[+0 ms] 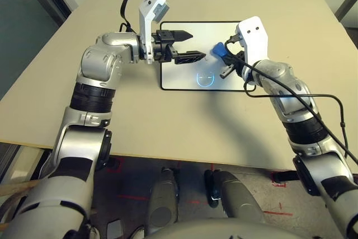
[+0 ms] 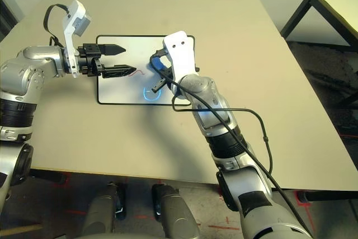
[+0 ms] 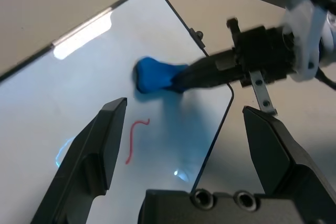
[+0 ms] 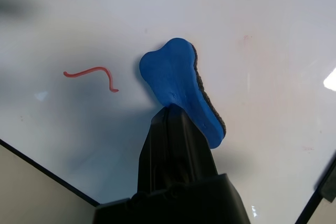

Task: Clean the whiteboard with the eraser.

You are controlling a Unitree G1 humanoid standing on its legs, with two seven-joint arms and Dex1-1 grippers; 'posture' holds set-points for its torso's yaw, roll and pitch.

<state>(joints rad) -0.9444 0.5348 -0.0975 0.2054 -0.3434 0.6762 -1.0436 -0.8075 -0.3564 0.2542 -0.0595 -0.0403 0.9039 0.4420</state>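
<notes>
Presumably I'm clamping the right jaws [image 4: 176,145] on the blue eraser's [image 4: 176,72] pinched middle for grip; the left jaws [image 3: 186,145] are standing apart.

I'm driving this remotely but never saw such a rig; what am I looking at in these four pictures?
It is a two-armed humanoid robot at a table. Two pictures come from its head, its left and right eyes, looking down over its forearms. The other two come from its wrists, each looking along that arm's own two black fingers.

On the table lies a whiteboard with a thin black frame. It bears a wavy red line, and a blue glowing curve shows on it too. The right gripper is closed on the blue eraser. The left gripper is open over the board, holding nothing.
</notes>
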